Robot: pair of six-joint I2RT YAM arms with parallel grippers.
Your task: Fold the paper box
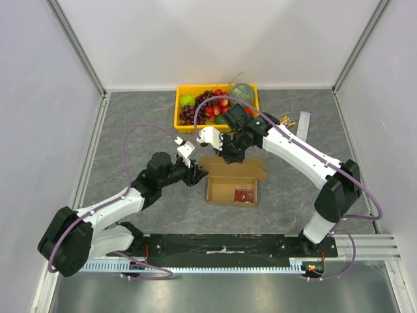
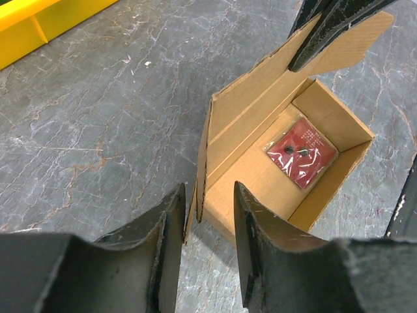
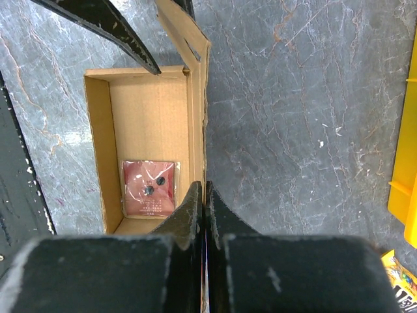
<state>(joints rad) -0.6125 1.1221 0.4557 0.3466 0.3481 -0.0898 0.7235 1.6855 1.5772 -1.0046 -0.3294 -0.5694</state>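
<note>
- The grey, stone-patterned table (image 1: pixel 130 124) fills the work area, with pale walls on three sides.
- The left arm (image 1: pixel 111 208) reaches in from the near left and the right arm (image 1: pixel 306 156) from the near right. Both meet at the middle of the table.
- The yellow tray (image 1: pixel 178 104) sits at the far edge, well apart from the carton, and is heaped with fruit (dark grapes, red pieces, something green).
- The paper box (image 1: pixel 221 189) stands on the table at the centre, just in front of the two wrists. Its body is formed and open-topped, its lid panel stands up along the far long side, and a side flap sticks out at its left end.
- The left gripper (image 2: pixel 210 192) is at the box's left end. Its fingers stand apart with the cardboard edge of that end between them, and the gap is wider than the card, so nothing is pinched.
- The right gripper (image 3: pixel 204 189) is on the far long side with its fingers pressed together. The upright lid panel's edge runs straight into them, so it looks clamped on the card.
- A grey ruler (image 1: pixel 304 125) lies to the right of the tray.
- A small dark-red packet (image 2: pixel 301 152) in clear wrap lies flat on the box floor, towards the right end.
- A small bright wrapper (image 1: pixel 287 121) lies between the tray and the ruler.
</note>
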